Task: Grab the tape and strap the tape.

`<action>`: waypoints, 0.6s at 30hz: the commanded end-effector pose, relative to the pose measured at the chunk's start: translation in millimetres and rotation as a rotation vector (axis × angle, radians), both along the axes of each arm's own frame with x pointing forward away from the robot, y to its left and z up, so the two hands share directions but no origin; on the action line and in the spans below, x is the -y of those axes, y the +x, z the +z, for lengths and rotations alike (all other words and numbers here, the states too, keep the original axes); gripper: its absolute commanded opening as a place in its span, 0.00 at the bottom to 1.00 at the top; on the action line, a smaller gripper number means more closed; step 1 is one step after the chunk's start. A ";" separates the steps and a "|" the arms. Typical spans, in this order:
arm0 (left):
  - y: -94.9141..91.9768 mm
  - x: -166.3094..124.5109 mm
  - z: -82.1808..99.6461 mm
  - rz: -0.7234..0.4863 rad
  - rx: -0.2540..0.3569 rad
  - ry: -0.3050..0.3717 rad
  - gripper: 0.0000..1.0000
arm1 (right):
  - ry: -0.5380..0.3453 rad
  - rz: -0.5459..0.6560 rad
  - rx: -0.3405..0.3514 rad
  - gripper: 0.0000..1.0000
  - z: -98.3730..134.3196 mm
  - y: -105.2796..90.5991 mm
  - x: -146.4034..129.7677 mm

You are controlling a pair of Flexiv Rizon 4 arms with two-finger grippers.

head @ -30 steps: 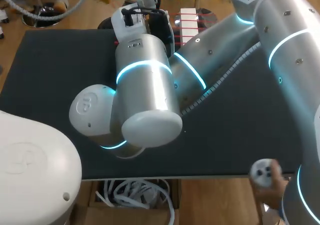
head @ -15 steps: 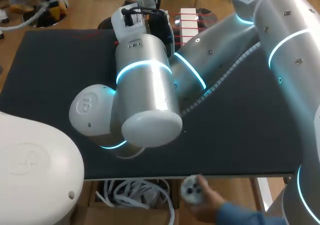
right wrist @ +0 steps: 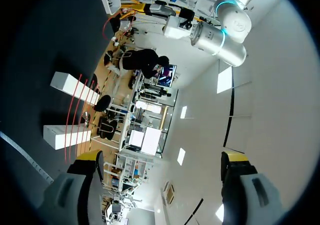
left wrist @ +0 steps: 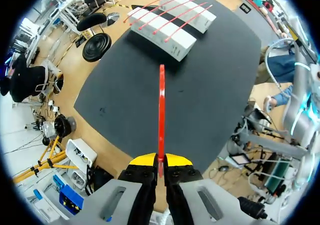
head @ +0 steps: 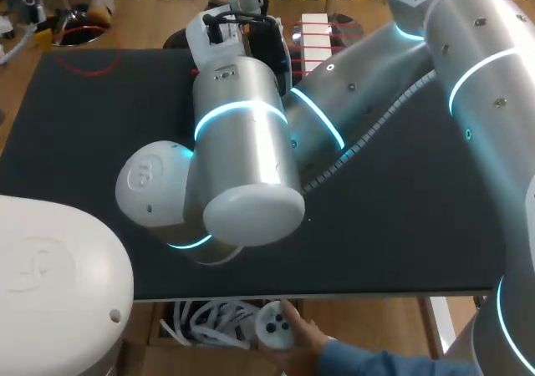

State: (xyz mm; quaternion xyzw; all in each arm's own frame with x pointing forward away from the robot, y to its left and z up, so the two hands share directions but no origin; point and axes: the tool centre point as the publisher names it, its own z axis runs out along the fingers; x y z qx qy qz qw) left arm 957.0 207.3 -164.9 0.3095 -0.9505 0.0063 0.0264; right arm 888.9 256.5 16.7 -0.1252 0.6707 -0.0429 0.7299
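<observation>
My left gripper [left wrist: 161, 161] is shut on one end of a stiff red tape strip [left wrist: 161, 110]. The strip points ahead over the black table [left wrist: 215, 80] toward two white boxes [left wrist: 170, 27], which have several red tapes across them. In the head view the boxes [head: 316, 33] sit at the table's far edge. My right arm [head: 238, 142] covers the middle, with its wrist [head: 230, 29] beside the boxes. My right gripper [right wrist: 162, 160] is open and holds nothing. The boxes [right wrist: 74, 87] with their red tapes [right wrist: 75, 112] are off to its side. The head view shows part of the right gripper.
The red tape in my left gripper hangs over the table's far left corner and also shows in the right wrist view [right wrist: 106, 27]. My right arm [head: 376, 100] crosses the table's right half. Bare black mat [head: 75, 142] lies at the left.
The red tape at the far left has moved leftward in my left gripper. That gripper has also come lower and turned; the right gripper has not moved.
</observation>
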 end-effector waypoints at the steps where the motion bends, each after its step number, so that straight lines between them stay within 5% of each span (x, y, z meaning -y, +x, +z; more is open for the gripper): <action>1: -2.8 -5.3 1.9 -0.011 0.019 0.003 0.80 | -0.004 0.002 -0.003 1.00 2.2 -0.1 1.1; 2: -2.8 -5.3 1.9 -0.011 0.019 0.003 1.00 | -0.004 0.002 -0.003 1.00 2.2 -0.1 1.1; 18: -2.8 -5.3 1.9 -0.011 0.019 0.003 1.00 | -0.004 0.002 -0.003 1.00 2.2 -0.1 1.1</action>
